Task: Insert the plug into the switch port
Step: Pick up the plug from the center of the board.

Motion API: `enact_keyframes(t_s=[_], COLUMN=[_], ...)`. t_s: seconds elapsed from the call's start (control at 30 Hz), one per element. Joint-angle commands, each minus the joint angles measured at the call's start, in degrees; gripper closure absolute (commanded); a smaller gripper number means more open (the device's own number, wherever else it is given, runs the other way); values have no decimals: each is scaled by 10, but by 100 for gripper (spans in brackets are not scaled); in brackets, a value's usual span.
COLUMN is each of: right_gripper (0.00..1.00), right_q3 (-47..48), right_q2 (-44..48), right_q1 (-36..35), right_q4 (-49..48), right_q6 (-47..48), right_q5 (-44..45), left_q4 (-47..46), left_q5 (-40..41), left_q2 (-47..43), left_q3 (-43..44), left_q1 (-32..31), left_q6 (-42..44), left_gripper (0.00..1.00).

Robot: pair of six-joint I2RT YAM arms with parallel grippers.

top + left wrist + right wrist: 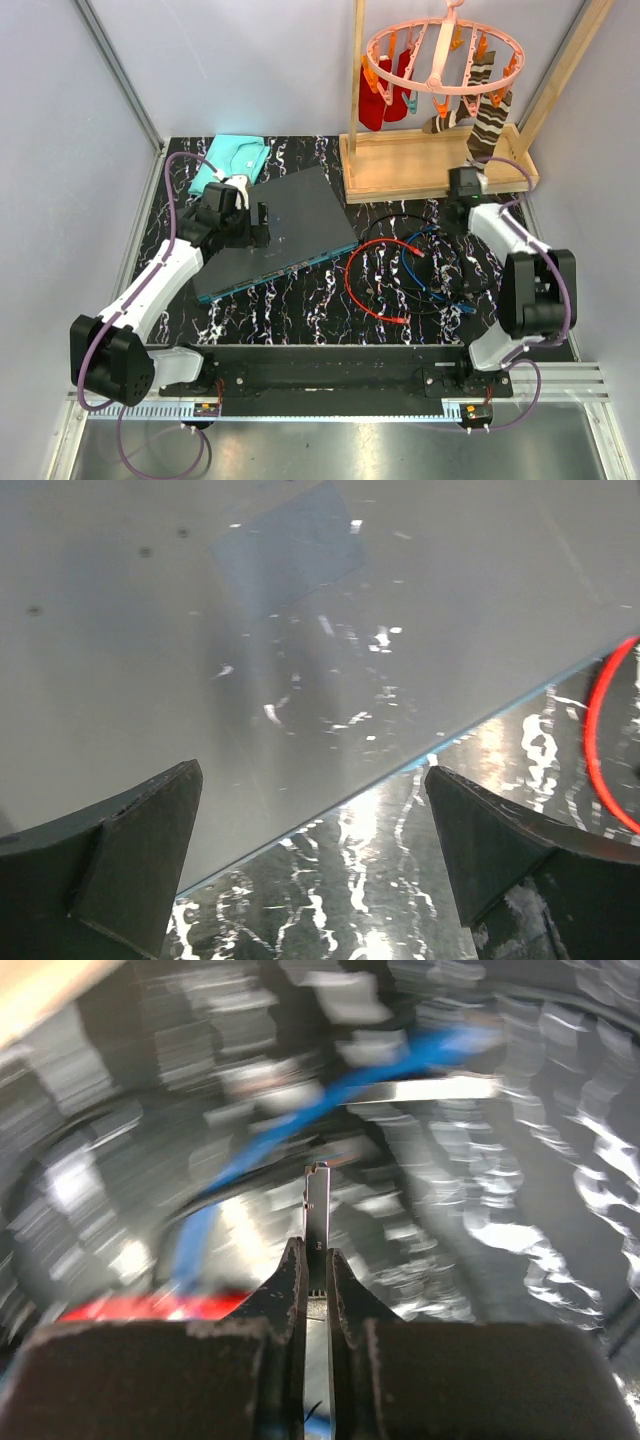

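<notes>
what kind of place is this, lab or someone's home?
Probably a lab test cell: plain enclosure walls, aluminium mounting rail, staged props like a switch and sock hanger.

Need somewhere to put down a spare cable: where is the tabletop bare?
Bare: the near strip between the switch and the arms' base rail; a small far patch between the teal cloth and wooden stand. Crowded: the red, blue and black cables right of the switch.

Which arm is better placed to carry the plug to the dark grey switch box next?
Right: the right claw is pinched on a small pale plug, while the left claw hangs open over the large flat dark grey switch box, holding nothing.
</notes>
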State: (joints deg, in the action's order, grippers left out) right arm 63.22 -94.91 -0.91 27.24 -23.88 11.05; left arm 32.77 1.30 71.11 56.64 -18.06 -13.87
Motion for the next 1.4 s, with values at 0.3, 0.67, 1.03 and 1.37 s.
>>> enact_keyframes(t_s=[0.3,0.67,1.03,1.37], right_gripper=[96,95,94,88], right_q3=[-86,-106,-106,-107], right_q2=[208,205,192,182], right_q1=[-342,-441,-447,-447], right_q4=[-266,-403,-435,-449], right_q6=[186,184,185,178], right_q5=[-156,-187,-196,-197], left_q4=[-123,-214,-219,-230], left_q5=[-189,-222,-214,-219], left_q2=[-25,-19,8,25], left_q3=[43,39,35,37], left_q1=[1,-62,-107,-127], left_q6=[-185,-275,-295,-291], left_gripper=[1,1,20,84])
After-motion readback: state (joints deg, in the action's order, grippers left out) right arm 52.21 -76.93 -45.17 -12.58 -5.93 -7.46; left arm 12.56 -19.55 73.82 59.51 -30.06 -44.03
